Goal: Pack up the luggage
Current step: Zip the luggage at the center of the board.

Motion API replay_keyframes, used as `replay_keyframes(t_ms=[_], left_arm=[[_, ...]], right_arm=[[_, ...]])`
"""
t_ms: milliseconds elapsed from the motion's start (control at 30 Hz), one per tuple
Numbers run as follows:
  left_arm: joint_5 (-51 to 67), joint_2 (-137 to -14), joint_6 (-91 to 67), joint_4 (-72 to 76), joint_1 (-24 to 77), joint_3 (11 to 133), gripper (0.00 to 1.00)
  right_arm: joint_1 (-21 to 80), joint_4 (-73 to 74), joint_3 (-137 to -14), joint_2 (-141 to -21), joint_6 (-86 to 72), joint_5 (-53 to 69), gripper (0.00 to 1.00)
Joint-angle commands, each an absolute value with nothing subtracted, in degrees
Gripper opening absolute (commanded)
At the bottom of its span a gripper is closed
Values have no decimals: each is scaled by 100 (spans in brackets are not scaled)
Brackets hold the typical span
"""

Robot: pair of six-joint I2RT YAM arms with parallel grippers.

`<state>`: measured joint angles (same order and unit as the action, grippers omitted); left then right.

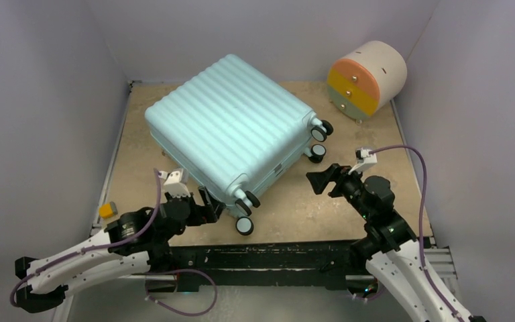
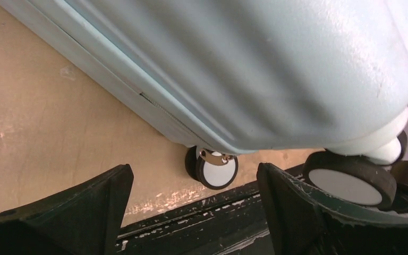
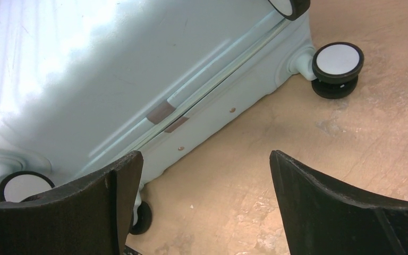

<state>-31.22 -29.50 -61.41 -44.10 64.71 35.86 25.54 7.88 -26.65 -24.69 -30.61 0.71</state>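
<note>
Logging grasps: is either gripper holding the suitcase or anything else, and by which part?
Nothing is held. The left gripper is open by the near wheels of the luggage. The right gripper is open, apart from it.

Overhead view looks down from behind; wrist views close, low, sharing luggage (image 1: pixel 231 121) wheeled end.
</note>
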Motion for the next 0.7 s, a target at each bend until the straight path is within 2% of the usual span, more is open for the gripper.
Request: replay_keyframes(t_ms=[0,167,333,533,667], left_arm=[[-2772,-1963,-5804,-3771,6486,3021,90],[-2376,-1748,-5625,-3490,6486,2482,86],[-1842,-2768,-5191,-2762,6512,2409,80],[-2335,-2819,-4652,-1890,6763,2100,76],[-2546,-2767,-4567,-1050,6832,1649,70]], right_arm=[[2558,631,-2687,-2469,-2814,486,92],[2558,571,-2637,-2521,-2772,527,91],[2562,577,-2646,-2634,-2752,536,91],[2558,606,-2629,-2636,-2736,510,91],[2558,602,-2634,-2662,-2741,492,91]])
